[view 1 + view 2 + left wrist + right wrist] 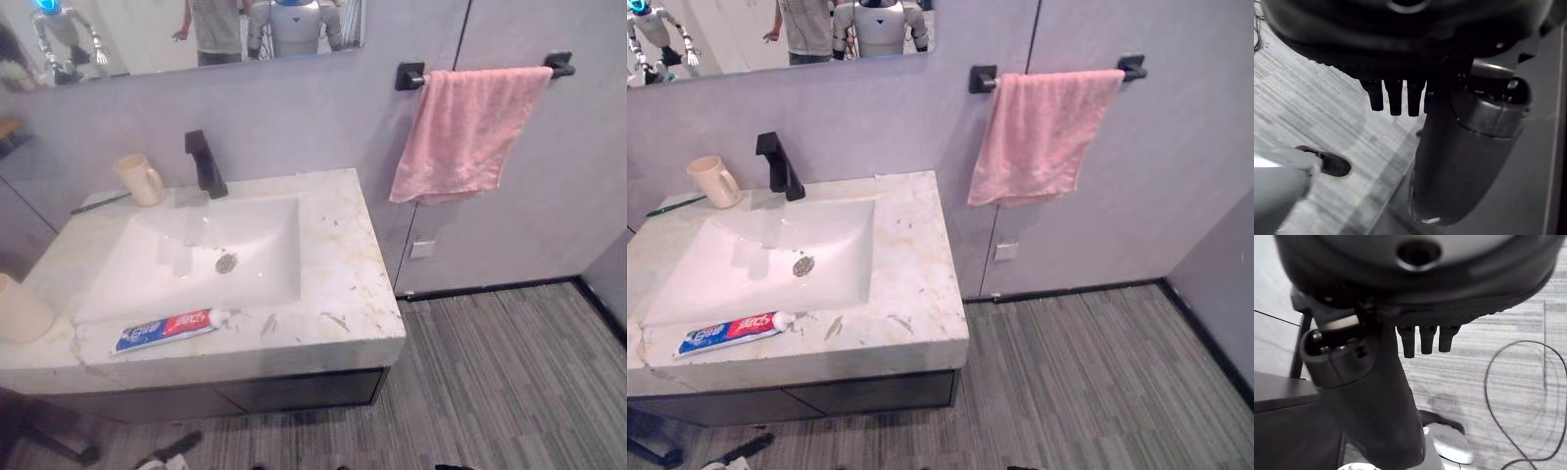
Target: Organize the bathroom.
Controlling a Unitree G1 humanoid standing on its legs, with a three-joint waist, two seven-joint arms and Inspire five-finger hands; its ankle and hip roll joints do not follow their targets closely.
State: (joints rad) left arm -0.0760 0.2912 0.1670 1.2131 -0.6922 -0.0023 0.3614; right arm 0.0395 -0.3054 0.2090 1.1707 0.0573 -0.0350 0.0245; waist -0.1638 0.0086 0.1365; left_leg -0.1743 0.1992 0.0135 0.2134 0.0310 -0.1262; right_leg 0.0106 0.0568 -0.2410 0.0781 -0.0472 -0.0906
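We hang both hands, left hand [1400, 73] and right hand [1420, 308], fingers straight and empty, below the sink [196, 259], toothpaste [167, 330] at its front.

Grey striped floor [509, 372], grey wall [294, 117], mirror [147, 34] reflecting a standing person [216, 24]

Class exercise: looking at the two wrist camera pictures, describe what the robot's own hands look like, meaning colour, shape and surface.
Both are dark. The left robot hand has a rounded black body with a row of short, stubby black fingers beside a thick, smooth, glossy thumb of a dark metallic grey. The right robot hand looks the same, with a bulky dark thumb. No markings can be made out.
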